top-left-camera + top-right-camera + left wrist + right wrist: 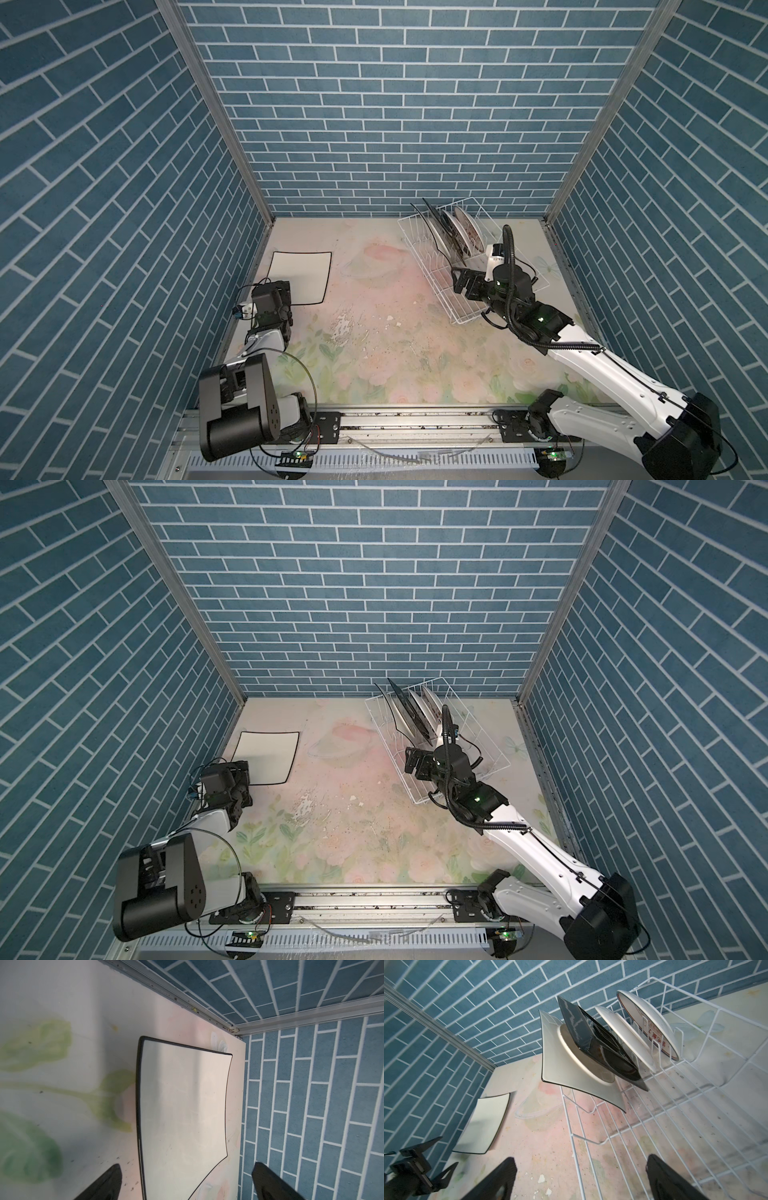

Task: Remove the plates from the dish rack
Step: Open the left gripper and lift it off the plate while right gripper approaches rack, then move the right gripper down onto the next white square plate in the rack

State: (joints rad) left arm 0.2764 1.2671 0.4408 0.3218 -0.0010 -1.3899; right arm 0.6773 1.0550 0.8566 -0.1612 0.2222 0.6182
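Note:
The white wire dish rack [436, 266] [486, 737] stands at the back right. Upright in its far end lean several plates [451, 237] [415, 717]. In the right wrist view they are a square white black-rimmed one [560, 1059], a glossy black one [591, 1039] and two round white ones [625, 1036]. Another square white black-rimmed plate [299, 276] [182, 1105] lies flat at the back left. My right gripper [459, 282] [579, 1159] hovers open over the rack's near left rim [572, 1136], short of the plates. My left gripper [286, 297] [187, 1164] is open and empty at that flat plate's near edge.
Blue brick-pattern walls close in the back and both sides; the flat plate lies close to the left wall [311, 1105]. The floral tabletop [395, 332] is worn and flaked in the middle. A metal rail [415, 419] runs along the front.

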